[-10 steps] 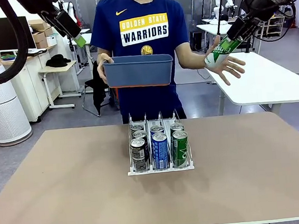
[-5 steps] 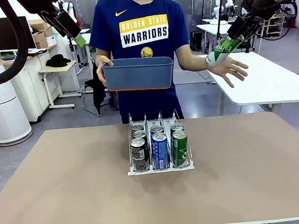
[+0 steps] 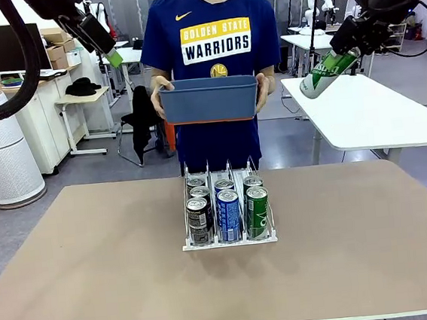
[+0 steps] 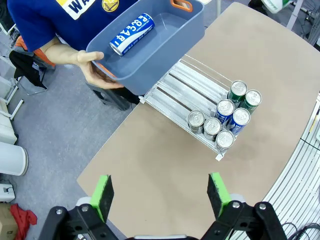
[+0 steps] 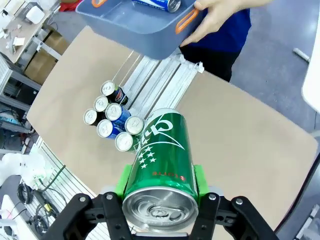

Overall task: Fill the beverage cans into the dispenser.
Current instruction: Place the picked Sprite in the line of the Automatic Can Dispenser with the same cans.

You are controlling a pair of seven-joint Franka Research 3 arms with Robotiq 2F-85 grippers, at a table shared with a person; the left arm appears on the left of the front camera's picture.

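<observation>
Right tool [image 5: 160,181] clamps green can [image 5: 161,145], long axis slanting downward, top uppermost.

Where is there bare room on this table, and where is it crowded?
Bare tabletop lies left and right of the dispenser and along the near edge. The dispenser's near end is crowded with cans; the lanes' far ends, toward the person holding the bin, are free.

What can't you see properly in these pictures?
Front view: inside of the bin, hidden by its near wall.
Front view: labels of the rear cans in the dispenser, hidden by the front cans.
Front view: print on the green can in the right gripper, too small.
Right wrist view: the blue can in the bin, cut off by the top edge.
</observation>
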